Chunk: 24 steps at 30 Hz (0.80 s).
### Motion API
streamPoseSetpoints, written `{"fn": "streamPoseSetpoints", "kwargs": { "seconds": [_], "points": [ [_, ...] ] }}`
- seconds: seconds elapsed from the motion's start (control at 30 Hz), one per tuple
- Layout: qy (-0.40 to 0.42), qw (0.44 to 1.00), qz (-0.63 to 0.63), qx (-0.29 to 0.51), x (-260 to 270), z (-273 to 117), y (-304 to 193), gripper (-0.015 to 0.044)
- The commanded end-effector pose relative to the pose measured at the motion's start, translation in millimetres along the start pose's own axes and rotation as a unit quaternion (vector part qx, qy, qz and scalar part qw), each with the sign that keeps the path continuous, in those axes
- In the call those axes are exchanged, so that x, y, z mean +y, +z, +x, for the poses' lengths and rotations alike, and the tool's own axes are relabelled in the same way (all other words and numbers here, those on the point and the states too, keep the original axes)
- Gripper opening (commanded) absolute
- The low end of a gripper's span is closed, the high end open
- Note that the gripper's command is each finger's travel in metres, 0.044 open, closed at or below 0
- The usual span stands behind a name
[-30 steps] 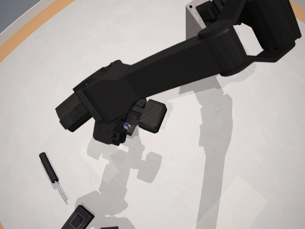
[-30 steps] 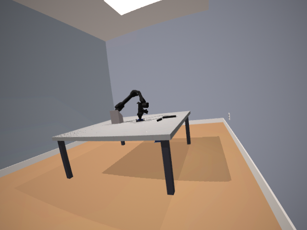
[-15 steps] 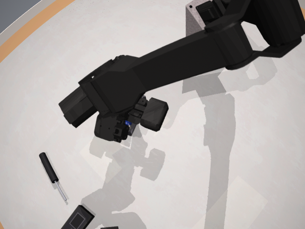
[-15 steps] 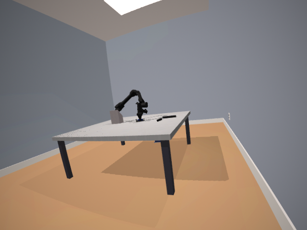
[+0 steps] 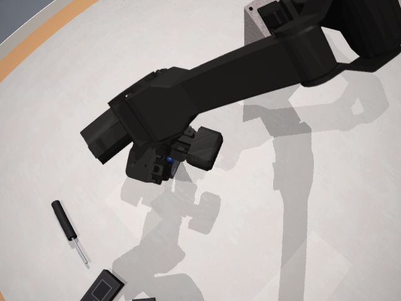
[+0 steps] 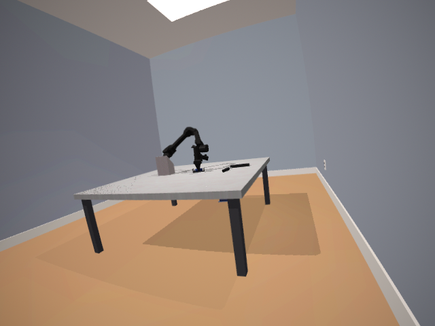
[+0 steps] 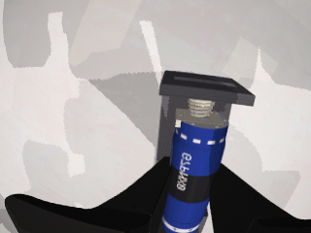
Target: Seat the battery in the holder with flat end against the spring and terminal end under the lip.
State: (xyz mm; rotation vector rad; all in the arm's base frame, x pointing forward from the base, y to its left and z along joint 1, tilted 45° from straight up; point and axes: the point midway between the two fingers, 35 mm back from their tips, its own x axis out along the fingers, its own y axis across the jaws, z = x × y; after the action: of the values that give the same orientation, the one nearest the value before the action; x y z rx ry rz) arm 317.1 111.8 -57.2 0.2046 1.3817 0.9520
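The blue battery [image 7: 190,165] with a black band lies between the fingertips of my gripper [image 7: 190,166] [image 6: 198,168], which is shut on it. A bit of its blue also shows in the top view [image 5: 170,158]. The dark holder [image 7: 207,87] [image 5: 175,169] is under and around the battery. In the wrist view the spring [image 7: 200,108] shows between the holder's end wall and the battery's grey flat end. The battery runs slightly slanted to the holder's side wall. The terminal end and lip are out of view, and I cannot tell how deep the battery sits.
A black-handled screwdriver [image 5: 64,221] lies on the table [image 5: 42,145] left of the arm. A black box-shaped device [image 5: 101,288] lies near the lower edge of the top view, beside another dark object [image 5: 144,299] cut off there. The grey base block [image 6: 164,166] stands behind the gripper.
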Motion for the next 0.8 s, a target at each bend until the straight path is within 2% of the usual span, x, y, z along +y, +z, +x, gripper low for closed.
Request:
{"fn": "streamPoseSetpoints", "kwargs": {
  "seconds": [0.0,0.77],
  "points": [
    [0.002,1.000,0.000,-0.002,1.2,0.3,-3.1,0.0074],
    [-0.001,1.000,0.001,-0.010,1.7,0.7,-12.1,0.0074]
  ]
}}
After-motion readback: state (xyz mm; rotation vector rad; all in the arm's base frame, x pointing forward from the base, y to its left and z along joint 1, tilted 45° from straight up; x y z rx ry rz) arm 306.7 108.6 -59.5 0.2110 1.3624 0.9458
